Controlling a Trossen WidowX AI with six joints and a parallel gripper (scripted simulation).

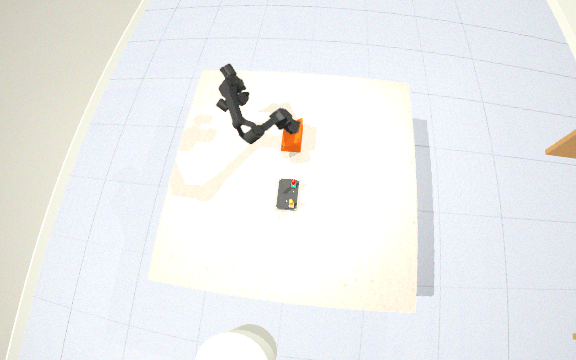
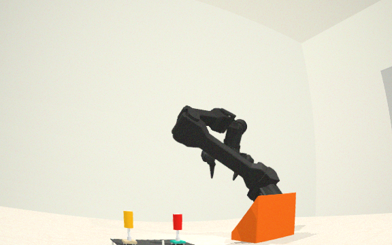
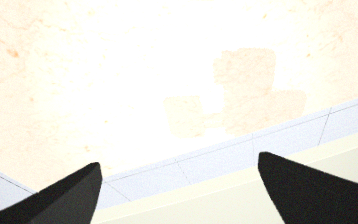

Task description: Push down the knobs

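The dark circuit board (image 1: 282,201) (image 2: 151,242) stands on the table. The red knob (image 1: 293,181) (image 2: 177,222) sits high on its shaft above the teal potentiometer (image 2: 177,241). The yellow knob (image 1: 291,201) (image 2: 128,219) sits high on its shaft above the beige potentiometer (image 2: 129,241). Bare pale shaft shows under both knobs, and both stand upright. My gripper (image 2: 223,177) (image 3: 180,165) is open with its fingers wide apart and nothing between them. It hangs high above the table, well away from the board, toward the upper left in the top view.
The orange base block (image 1: 291,142) (image 2: 275,218) stands between the arm and the board's side of the table (image 1: 368,240). The arm (image 1: 235,110) bends out from it to the upper left in the top view. The wrist view shows the table's edge and arm shadows.
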